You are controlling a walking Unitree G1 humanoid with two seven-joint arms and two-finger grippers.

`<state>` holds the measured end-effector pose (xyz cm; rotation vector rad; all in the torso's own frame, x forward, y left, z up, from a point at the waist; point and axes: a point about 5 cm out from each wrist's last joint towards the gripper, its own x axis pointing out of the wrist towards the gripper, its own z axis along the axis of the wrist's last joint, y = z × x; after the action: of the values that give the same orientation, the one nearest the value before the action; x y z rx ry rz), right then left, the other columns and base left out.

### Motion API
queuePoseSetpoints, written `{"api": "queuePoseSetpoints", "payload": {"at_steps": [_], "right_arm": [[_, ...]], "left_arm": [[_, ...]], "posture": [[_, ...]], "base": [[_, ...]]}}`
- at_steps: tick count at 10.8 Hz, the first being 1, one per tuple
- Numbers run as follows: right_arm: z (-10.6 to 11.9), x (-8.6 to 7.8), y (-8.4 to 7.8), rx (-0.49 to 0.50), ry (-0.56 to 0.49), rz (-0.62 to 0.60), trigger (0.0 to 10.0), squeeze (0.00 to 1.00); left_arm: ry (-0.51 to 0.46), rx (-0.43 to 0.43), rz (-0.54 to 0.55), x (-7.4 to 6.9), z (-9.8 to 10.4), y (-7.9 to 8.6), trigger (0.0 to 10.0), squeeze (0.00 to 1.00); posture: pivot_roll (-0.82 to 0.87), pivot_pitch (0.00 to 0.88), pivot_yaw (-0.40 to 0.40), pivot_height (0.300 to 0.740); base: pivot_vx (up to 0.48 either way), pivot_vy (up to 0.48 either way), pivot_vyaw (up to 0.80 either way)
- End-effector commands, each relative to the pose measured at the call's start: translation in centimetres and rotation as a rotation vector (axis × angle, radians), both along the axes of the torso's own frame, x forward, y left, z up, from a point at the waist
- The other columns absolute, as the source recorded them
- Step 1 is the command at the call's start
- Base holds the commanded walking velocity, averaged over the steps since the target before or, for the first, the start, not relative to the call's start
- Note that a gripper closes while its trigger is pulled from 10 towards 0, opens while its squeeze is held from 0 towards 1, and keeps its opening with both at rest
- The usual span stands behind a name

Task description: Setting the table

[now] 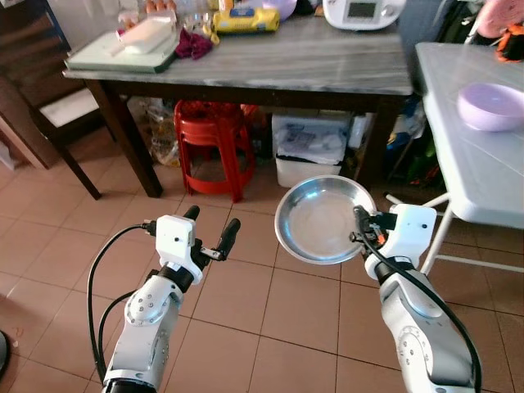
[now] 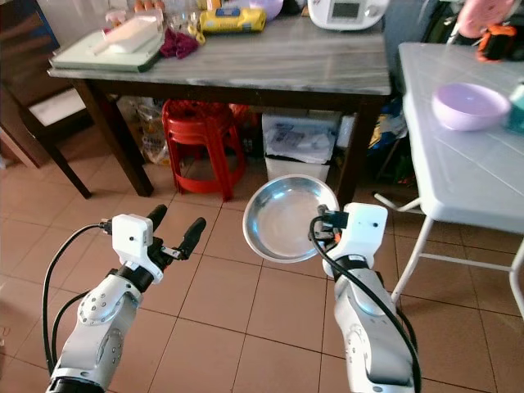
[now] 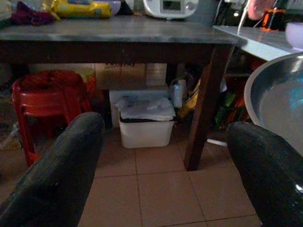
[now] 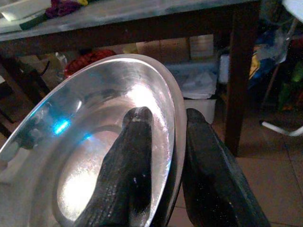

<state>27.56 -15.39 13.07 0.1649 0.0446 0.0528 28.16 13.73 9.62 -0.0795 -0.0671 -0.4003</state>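
The right gripper (image 1: 360, 225) pinches the rim of a steel plate (image 1: 321, 219), held above the terracotta tile floor (image 1: 246, 303). The left gripper (image 1: 210, 227) hovers with fingers spread. Far ahead stands a dark table (image 1: 311, 61); at right, a white table (image 1: 467, 155) bears 1 lilac bowl (image 1: 491, 106).
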Motion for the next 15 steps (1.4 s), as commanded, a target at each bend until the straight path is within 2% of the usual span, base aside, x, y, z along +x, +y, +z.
{"api": "queuePoseSetpoints", "payload": {"at_steps": [1, 8, 10, 12, 15], "right_arm": [[0.53, 0.04, 0.09, 0.0, -0.026, 0.005, 10.0, 0.0], [0.46, 0.18, 0.31, -0.012, -0.032, 0.026, 10.0, 0.0], [0.5, 0.59, 0.5, -0.004, -0.035, 0.03, 10.0, 0.0], [0.5, 0.77, 0.78, 0.002, -0.037, 0.038, 10.0, 0.0], [0.29, 0.77, 0.89, 0.012, -0.029, 0.041, 10.0, 0.0]], "left_arm": [[-0.01, 0.001, -0.007, 0.03, 0.29, 0.11, 10.0, 0.0], [-0.027, 0.01, -0.014, 0.25, 0.61, -0.1, 10.0, 0.0], [-0.002, 0.005, 0.034, 0.3, 0.31, 0.39, 10.0, 0.0], [0.002, 0.021, 0.033, 0.29, 0.2, 0.46, 10.0, 0.0], [0.002, 0.016, 0.039, 0.4, 0.24, 0.38, 10.0, 0.0]], "posture": [[-0.06, 0.085, 0.082, 0.74], [-0.05, 0.072, 0.075, 0.74], [-0.04, 0.064, 0.072, 0.74], [-0.04, 0.059, 0.071, 0.74], [-0.04, 0.059, 0.071, 0.74]], "base": [[0.398, 0.0, 0.0], [0.422, 0.0, 0.0], [0.0, 0.0, 0.0], [0.0, 0.0, 0.0], [0.0, 0.311, 0.0]]}}
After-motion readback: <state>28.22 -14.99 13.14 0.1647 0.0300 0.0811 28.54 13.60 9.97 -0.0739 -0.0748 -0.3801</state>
